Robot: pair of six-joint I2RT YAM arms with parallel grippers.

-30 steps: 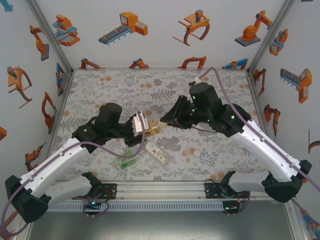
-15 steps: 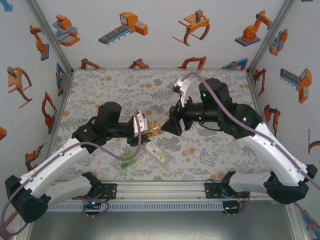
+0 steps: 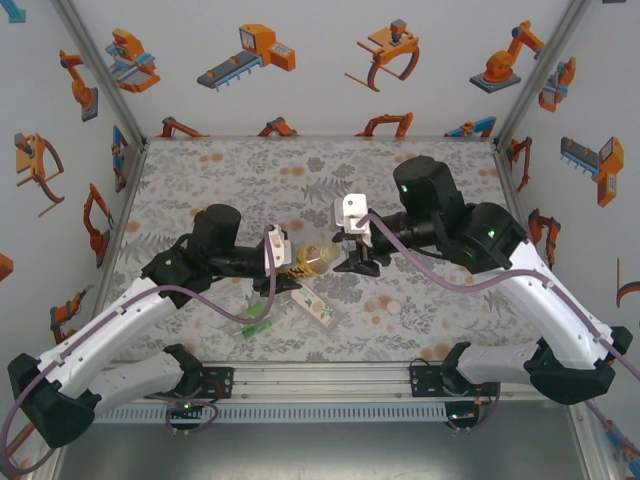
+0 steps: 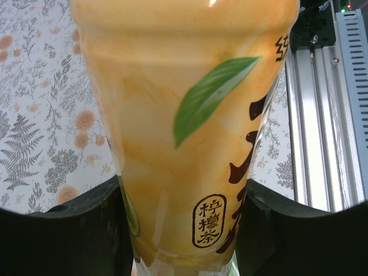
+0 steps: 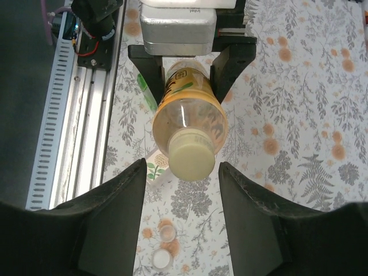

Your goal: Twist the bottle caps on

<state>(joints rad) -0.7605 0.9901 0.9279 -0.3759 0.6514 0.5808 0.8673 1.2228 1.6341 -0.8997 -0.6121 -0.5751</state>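
Floral table (image 3: 200,180) — white-labelled bottle (image 3: 318,309), green-labelled bottle (image 3: 256,325), loose cap (image 3: 393,308) lying flat.

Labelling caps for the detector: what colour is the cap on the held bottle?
Pale yellowish cap on the amber bottle; clearest in the right wrist view.

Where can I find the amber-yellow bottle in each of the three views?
Top external: the amber-yellow bottle is near the picture's middle.
Left wrist: it takes up the centre, very close, with its label facing the camera.
Right wrist: it is at the centre, with its cap pointing at the camera.
Shared landmark: the aluminium rail.
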